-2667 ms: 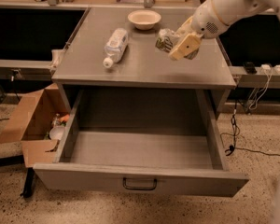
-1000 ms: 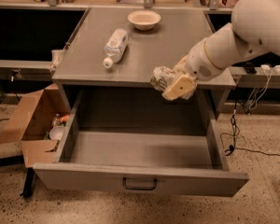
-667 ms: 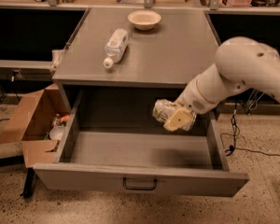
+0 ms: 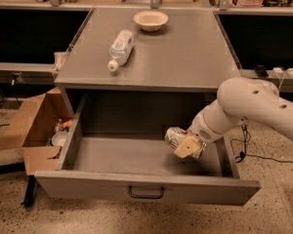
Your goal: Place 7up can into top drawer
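Observation:
The top drawer point(image 4: 112, 156) stands pulled out wide below the grey cabinet top, its front panel and dark bar handle point(image 4: 145, 193) facing me. My gripper point(image 4: 185, 144) is down inside the drawer's right half, opening around the 7up can point(image 4: 175, 137), a silvery can tilted just above the drawer floor. My white arm point(image 4: 249, 108) reaches in from the right over the drawer's right wall.
A clear plastic bottle point(image 4: 120, 48) lies on its side on the cabinet top point(image 4: 185, 57), with a white bowl point(image 4: 151, 19) behind it. An open cardboard box point(image 4: 31, 130) with bits inside sits on the floor at left. Cables lie on the floor at right.
My gripper has carried the can from above the cabinet top, forward past its front edge, and down into the open drawer. The bottle and bowl have not moved.

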`<state>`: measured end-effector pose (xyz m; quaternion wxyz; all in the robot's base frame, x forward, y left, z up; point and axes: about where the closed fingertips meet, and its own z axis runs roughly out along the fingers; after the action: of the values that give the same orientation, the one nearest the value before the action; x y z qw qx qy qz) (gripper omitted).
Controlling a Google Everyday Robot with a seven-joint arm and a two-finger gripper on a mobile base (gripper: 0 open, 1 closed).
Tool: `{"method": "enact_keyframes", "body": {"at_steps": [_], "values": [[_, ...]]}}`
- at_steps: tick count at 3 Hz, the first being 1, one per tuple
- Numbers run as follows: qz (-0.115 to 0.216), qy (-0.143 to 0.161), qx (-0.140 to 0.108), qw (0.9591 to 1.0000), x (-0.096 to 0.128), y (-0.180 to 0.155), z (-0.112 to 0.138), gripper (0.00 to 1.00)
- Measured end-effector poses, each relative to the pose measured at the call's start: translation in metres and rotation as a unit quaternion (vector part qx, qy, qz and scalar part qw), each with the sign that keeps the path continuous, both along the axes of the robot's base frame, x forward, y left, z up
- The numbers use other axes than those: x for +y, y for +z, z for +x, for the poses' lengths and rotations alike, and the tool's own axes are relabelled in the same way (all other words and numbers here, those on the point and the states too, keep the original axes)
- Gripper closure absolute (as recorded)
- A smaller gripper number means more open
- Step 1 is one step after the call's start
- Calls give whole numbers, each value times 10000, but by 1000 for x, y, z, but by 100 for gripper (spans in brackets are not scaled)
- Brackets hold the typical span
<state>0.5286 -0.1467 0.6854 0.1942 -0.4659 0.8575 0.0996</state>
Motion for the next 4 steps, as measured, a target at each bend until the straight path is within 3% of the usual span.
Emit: {"method": "enact_keyframes", "body": {"at_steps": [3,4], "values": [[226,-291,-55,9993,-15,-65,45,12],[378,-295,-91,9988,-14,-72,56,0]]}}
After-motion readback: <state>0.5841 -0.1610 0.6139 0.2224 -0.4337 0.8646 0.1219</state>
